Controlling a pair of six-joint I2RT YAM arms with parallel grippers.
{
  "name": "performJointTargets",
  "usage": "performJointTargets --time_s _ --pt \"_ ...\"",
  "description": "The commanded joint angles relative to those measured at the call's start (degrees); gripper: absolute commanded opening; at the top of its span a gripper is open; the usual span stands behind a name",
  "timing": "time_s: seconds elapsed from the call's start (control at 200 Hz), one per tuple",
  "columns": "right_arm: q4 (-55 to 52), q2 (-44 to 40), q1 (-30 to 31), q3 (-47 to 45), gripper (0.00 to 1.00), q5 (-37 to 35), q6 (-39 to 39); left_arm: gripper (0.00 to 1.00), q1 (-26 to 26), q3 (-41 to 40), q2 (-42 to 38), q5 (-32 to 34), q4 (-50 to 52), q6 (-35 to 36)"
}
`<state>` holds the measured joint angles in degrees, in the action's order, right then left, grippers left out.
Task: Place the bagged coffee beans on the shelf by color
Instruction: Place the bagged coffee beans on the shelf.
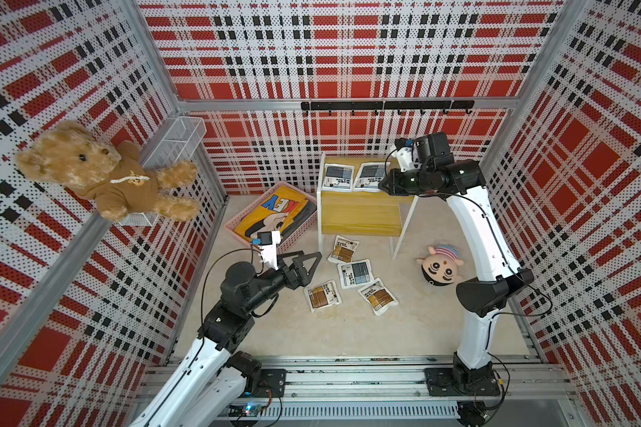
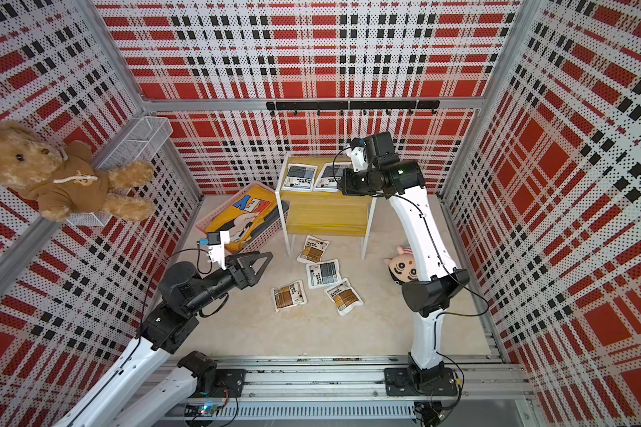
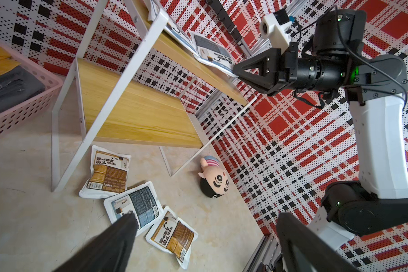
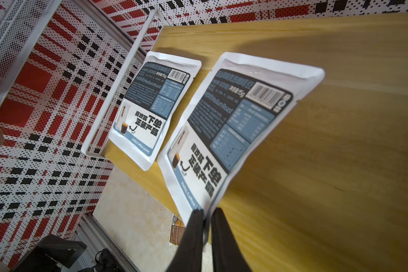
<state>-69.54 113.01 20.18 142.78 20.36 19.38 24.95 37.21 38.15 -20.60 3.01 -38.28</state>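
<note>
In both top views the shelf [image 1: 359, 218] stands at the back of the bench [image 1: 311, 332]. Two blue-panelled bags lie on its upper board: the placed blue pouch [image 1: 338, 176] and, just beside it, the held blue pouch [image 1: 371, 175] with the right tool [image 1: 382, 186] at its outer edge. The lower board is bare. In front of the shelf lie a loose blue pouch [image 1: 355, 273] and three brown pouches [image 1: 344, 249]. Beside the shelf, the pink basket [image 1: 237, 222] holds a folded yellow garment [image 1: 274, 210]. The white wire basket [image 1: 178, 142], high on the wall well away from the shelf, holds a teddy bear.

In the left wrist view the left tool [image 3: 206, 215] is spread wide and grips nothing. It hovers over the bags in front of the shelf.

In the right wrist view the right tool [image 4: 206, 212] is almost closed and seems to pinch the held pouch's near edge. The bag looks tilted off the board, overhanging the shelf's front.

The step looks like setting down the second blue bag. It should be pushed further onto the board and laid flat without overlapping its neighbour. Room should be left beside it for the third, and the tool should open before it draws straight back.
</note>
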Motion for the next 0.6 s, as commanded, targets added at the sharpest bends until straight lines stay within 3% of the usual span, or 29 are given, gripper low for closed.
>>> performJointTargets --time_s 0.0,0.14,0.235,0.281,0.596 --pt "1.2 1.6 -0.3 1.7 0.15 1.2 0.0 0.99 -0.7 -0.6 -0.5 -0.5 -0.1 0.8" --pt "1.0 1.6 -1.2 1.7 0.20 0.6 -0.2 0.99 -1.0 -0.5 -0.5 -0.7 -0.1 0.7" --pt "0.9 0.8 -2.1 1.5 0.45 0.1 -0.3 0.99 -1.1 -0.4 -0.3 -0.7 0.0 0.7" --pt "0.9 0.3 -2.3 1.5 0.50 -0.2 -0.4 0.99 -1.1 -0.3 -0.2 -0.6 -0.1 0.7" --pt "3.3 -4.9 -1.9 -1.8 0.52 1.2 0.1 0.99 -1.1 -0.5 -0.1 -0.6 -1.0 -0.2"
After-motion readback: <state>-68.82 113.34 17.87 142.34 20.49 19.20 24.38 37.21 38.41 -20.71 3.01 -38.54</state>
